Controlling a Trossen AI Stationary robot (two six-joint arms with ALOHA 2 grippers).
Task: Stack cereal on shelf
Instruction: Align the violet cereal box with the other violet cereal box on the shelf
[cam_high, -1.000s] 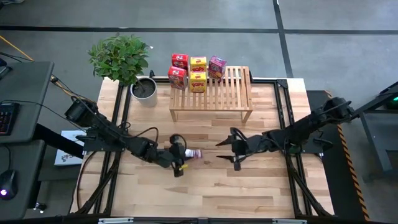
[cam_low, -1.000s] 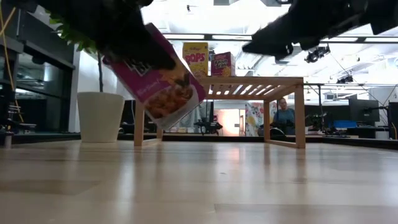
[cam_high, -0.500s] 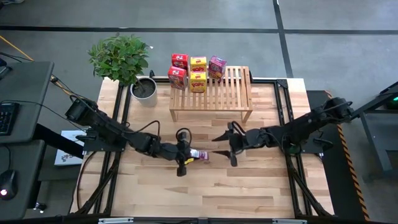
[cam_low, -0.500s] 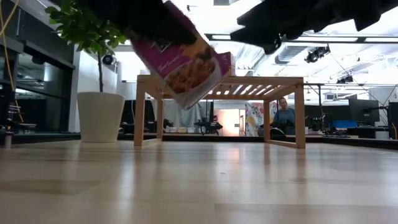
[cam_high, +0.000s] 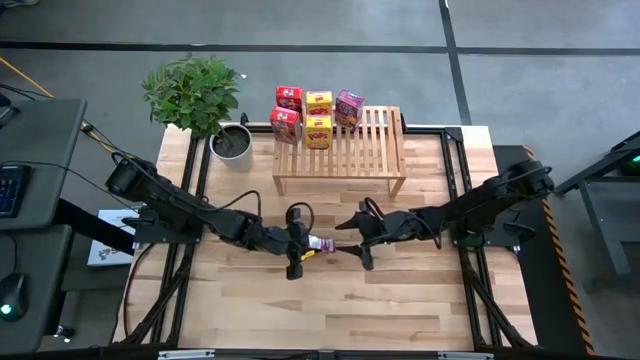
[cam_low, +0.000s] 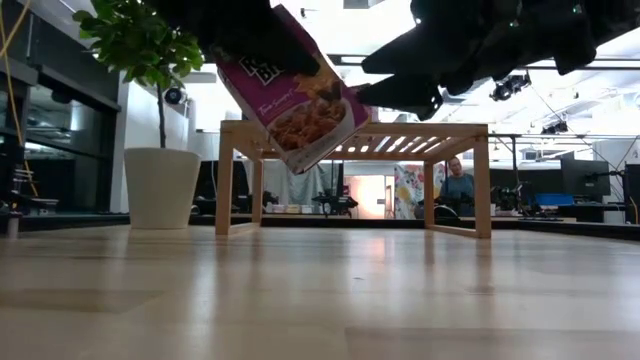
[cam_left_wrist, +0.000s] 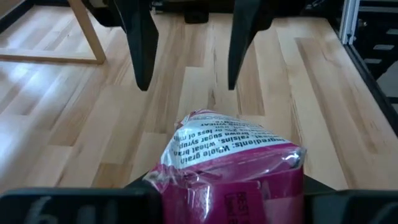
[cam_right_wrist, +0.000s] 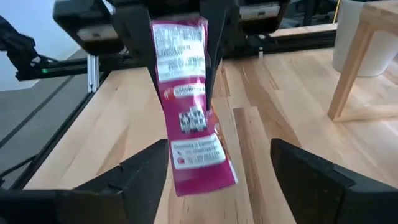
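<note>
While tilted in left claw (cam_high: 297, 244), pink cereal box (cam_low: 296, 95), printed front, crumpled end

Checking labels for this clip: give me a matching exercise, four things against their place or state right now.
Things:
1. pink cereal box
2. right gripper
3. potted plant
4. shelf

Places or states:
A. jaws open, facing the held box
B. carries five boxes at its left end
C. held off the table by the left gripper
D. stands beside the shelf's left end

Pairs: 1-C, 2-A, 3-D, 4-B
</note>
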